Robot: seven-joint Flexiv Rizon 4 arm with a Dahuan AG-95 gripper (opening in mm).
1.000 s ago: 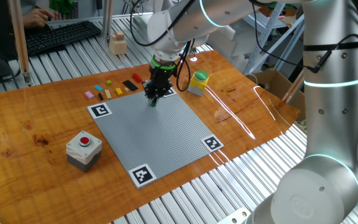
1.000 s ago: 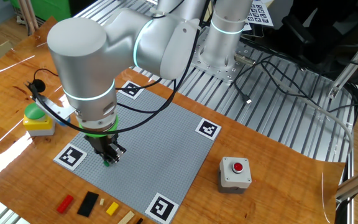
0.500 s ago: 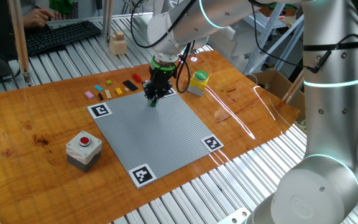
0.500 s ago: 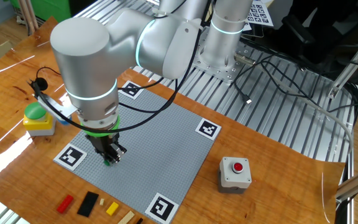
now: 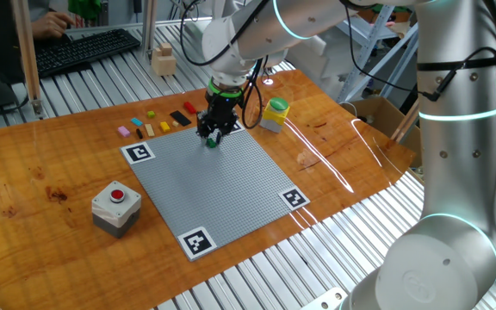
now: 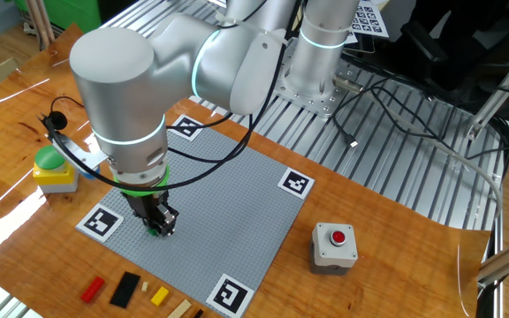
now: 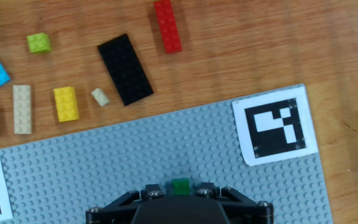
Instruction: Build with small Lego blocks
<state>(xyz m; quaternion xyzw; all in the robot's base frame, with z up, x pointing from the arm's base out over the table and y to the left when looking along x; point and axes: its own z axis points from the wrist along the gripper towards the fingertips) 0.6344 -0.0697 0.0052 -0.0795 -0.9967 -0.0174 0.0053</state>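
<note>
the gripper (image 7: 180,194) has just spread its fingers off the green brick (image 7: 180,185), which now sits on the grey baseplate (image 7: 135,155) near its edge; that placement looks done. beyond the plate, on the table, the black (image 7: 125,68), red (image 7: 168,25) and yellow (image 7: 66,103) bricks wait loose.

Both fixed views look down from opposite sides onto the grey studded baseplate (image 5: 213,182) on the wooden desk (image 5: 50,172); the hand view looks straight down, close.
</note>
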